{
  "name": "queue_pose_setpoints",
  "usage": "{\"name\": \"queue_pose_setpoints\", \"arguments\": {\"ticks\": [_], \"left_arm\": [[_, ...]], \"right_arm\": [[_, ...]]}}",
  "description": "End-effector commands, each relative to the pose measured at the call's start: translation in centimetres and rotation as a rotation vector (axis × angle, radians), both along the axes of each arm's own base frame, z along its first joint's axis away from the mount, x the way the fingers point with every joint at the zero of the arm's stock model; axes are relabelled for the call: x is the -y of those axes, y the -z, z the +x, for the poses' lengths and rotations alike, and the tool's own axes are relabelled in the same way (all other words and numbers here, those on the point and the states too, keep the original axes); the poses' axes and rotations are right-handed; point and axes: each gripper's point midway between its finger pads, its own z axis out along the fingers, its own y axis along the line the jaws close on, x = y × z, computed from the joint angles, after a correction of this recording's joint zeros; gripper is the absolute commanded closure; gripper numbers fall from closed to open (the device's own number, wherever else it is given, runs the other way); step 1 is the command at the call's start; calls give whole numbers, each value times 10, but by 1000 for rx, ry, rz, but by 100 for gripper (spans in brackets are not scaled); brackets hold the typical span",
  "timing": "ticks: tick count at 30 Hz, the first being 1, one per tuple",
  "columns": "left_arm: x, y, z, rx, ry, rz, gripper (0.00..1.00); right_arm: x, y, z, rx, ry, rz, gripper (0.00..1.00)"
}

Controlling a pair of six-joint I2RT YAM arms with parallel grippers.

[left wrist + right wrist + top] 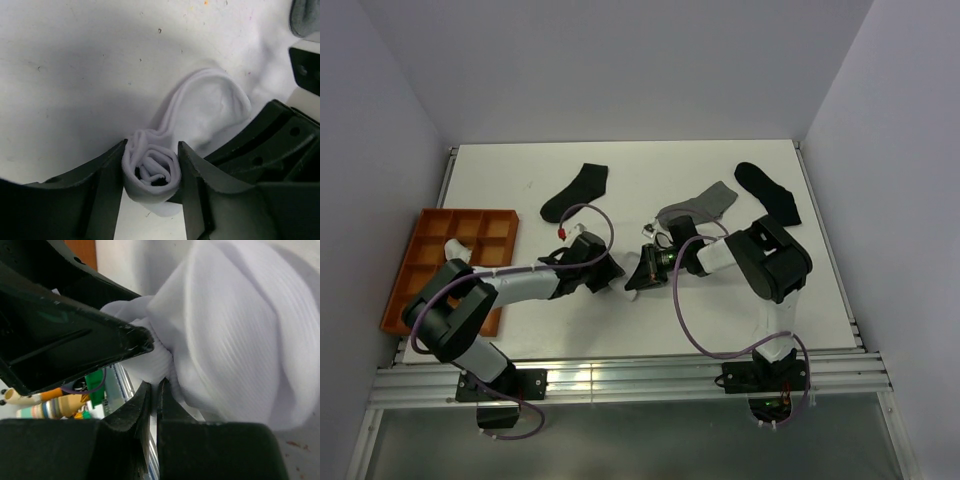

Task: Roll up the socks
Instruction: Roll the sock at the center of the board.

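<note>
- One white sock (210, 110) lay near the middle of the counter (520, 170), towards its front edge, one end wound into a small coil and the rest flat.
- The left gripper (152, 155) had its jaws closing on that rolled end, a finger on each side of the coil.
- The right gripper (155, 390) had its jaws together, with the tips pushed into the sock's cloth. Whether a fold was nipped between them could not be told.
- A grey sock (700, 205) lay flat near the right gripper, on its far side.
- The left black sock (575, 192) and the right black sock (768, 190) lay flat further back, well apart.
- An orange tray (470, 213) sat at the counter's left edge.
</note>
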Motion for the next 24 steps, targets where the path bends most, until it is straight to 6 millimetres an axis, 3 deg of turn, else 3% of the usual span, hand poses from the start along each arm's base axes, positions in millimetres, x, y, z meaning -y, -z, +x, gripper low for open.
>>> {"name": "queue_pose_setpoints", "arguments": {"ticks": [1,5,7,8,13,15,20,24], "left_arm": [[-34,54,-40,-202,11,193,50],[-38,59,-47,-256,20,252,61],[-41,59,-48,-268,28,282,70],[-42,58,-48,-265,27,297,70],[-45,45,-45,-274,52,358,71],[-45,43,-44,-283,60,369,71],[-40,41,-42,-295,86,378,72],[-37,39,-42,-298,98,373,72]], "right_arm": [[23,41,-9,15,50,-215,99],[24,30,-1,103,66,-244,95],[21,17,2,177,62,-247,89],[23,17,7,218,83,-277,87],[22,-24,16,511,143,-328,66],[31,-40,26,646,221,-373,61],[23,-70,13,901,250,-402,55],[14,-71,7,998,241,-463,52]]}}
